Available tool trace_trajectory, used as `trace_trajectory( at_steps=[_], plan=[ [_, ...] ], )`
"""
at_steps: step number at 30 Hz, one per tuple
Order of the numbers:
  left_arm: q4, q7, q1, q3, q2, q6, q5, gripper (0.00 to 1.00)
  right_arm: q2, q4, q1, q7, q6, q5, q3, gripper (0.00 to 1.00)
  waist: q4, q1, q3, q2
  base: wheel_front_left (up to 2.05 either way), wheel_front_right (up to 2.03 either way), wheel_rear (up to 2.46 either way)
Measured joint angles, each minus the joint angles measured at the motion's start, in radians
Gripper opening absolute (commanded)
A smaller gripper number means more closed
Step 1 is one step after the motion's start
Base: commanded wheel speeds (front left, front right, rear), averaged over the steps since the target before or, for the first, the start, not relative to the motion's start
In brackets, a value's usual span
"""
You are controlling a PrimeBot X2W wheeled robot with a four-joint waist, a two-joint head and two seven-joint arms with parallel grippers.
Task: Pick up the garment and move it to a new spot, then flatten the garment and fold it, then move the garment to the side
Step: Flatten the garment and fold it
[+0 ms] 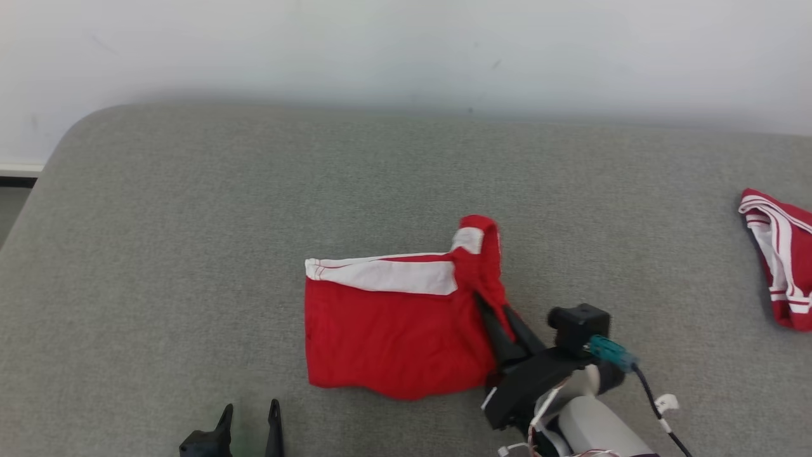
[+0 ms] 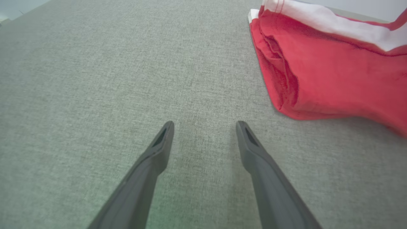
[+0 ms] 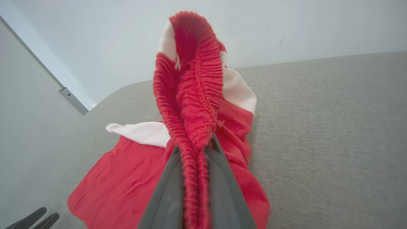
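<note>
Held the garment (image 1: 387, 330) at the middle of the bench (image 1: 190, 254) by its waistband (image 3: 197, 79) in the clenched right gripper (image 1: 495, 306). Kept the left gripper (image 1: 251, 405), spread and empty, at the near edge. Risked losing the narrow pinch or dragging the fold open on a quick pull.

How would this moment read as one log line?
right gripper: shut on red garment waistband | left gripper: open, empty | second red-white cloth: far right

Our left gripper (image 1: 251, 407) and right gripper (image 1: 497, 317) each bear two long, dark, tapering fingers (image 2: 152, 167). Behind the right one we carry a boxy black camera (image 1: 578, 324), a teal plug (image 1: 610, 353) with a black cable (image 1: 649, 395), white tags (image 1: 666, 402) and a pale forearm (image 1: 596, 428).
</note>
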Motion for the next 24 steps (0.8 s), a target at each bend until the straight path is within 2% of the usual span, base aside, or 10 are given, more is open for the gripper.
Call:
trace_trajectory(
  at_steps=[6,12,13,14,15,19,24],
  plan=[
    [-0.002,0.0,-0.003,-0.022,0.0,0.005,-0.005,1.0,0.001,-0.066,-0.008,0.073,0.0,0.045,0.139,0.0,0.05,0.0,0.007,0.0,0.0,0.0,0.0],
    [-0.023,0.0,-0.01,-0.038,0.001,0.016,-0.01,1.0,0.002,-0.013,-0.058,0.085,0.0,0.035,0.207,0.0,0.119,0.0,0.017,-0.0001,0.0,0.0,0.0],
    [-0.032,0.0,-0.012,-0.036,0.001,0.016,-0.01,1.0,0.002,0.002,-0.068,0.083,0.0,0.035,0.217,0.02,0.131,0.0,0.019,0.0,0.0,0.0,0.0],
    [-0.037,0.0,-0.014,-0.038,0.001,0.017,-0.007,1.0,0.002,0.015,-0.076,0.076,0.0,0.034,0.221,0.42,0.142,0.0,0.021,0.0,0.0,0.0,0.0],
    [-0.044,0.0,-0.014,-0.039,0.0,0.018,-0.005,1.0,0.002,0.023,-0.083,0.067,0.0,0.037,0.227,1.0,0.152,0.0,0.024,0.0,0.0,0.0,0.0],
    [-0.07,0.0,-0.014,-0.033,0.0,0.025,-0.001,1.0,0.003,0.046,-0.109,0.024,0.0,0.063,0.241,1.0,0.179,0.0,0.035,0.0,0.0,0.0,0.0],
    [-0.108,0.0,-0.01,-0.014,0.001,0.026,0.01,1.0,0.003,0.077,-0.123,-0.018,0.0,0.06,0.207,1.0,0.162,0.0,0.044,0.0,0.0,0.0,0.0]
  ],
)
